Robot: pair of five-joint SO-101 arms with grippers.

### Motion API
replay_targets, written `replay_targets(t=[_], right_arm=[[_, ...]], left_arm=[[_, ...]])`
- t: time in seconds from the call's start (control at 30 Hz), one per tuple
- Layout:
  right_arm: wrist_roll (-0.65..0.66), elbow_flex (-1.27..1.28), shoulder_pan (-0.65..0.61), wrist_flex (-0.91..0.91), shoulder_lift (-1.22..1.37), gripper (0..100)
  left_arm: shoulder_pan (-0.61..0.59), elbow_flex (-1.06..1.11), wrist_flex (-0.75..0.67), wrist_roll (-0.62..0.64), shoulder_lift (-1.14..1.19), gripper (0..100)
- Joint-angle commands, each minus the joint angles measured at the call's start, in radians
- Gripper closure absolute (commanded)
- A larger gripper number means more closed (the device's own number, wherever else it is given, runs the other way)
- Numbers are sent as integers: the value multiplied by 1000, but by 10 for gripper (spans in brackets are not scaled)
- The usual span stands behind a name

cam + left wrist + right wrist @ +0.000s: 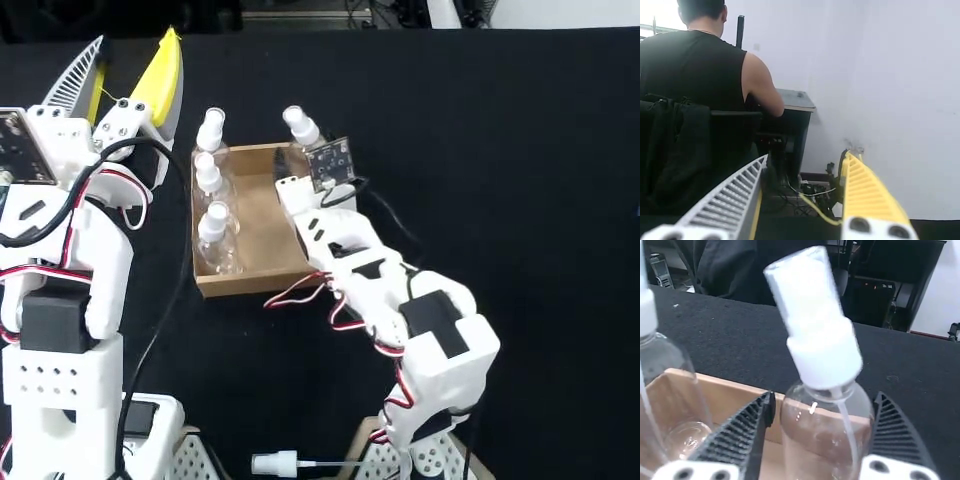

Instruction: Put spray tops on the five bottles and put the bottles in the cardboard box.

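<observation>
Loose on the black table [500,150] between the arm bases lies a spray top [275,463] with its dip tube. Farther off, the right arm overhangs the cardboard box's [250,282] right wall. The right gripper [825,400] frames a tilted, capped spray bottle [812,435] at the box's far right corner. Three capped bottles [215,235] stand along its left wall. The left gripper [806,157] is raised beside the box, spread and empty.

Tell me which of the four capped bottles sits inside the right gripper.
The bottle at the cardboard box's far right corner, framed by the right gripper. The other three stand in a row along the opposite wall, untouched.
</observation>
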Motion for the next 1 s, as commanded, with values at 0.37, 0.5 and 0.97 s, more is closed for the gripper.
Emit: replay_targets(t=[0.37,0.5,0.97], right_arm=[[3,-33,2,-3,-25,728],[3,-33,5,-3,-27,728],[-60,36,5,3,-128,732]], left_arm=[[1,-53,-18,2,-15,784],[1,-53,-18,2,-15,784],[1,-51,-18,2,-15,784]])
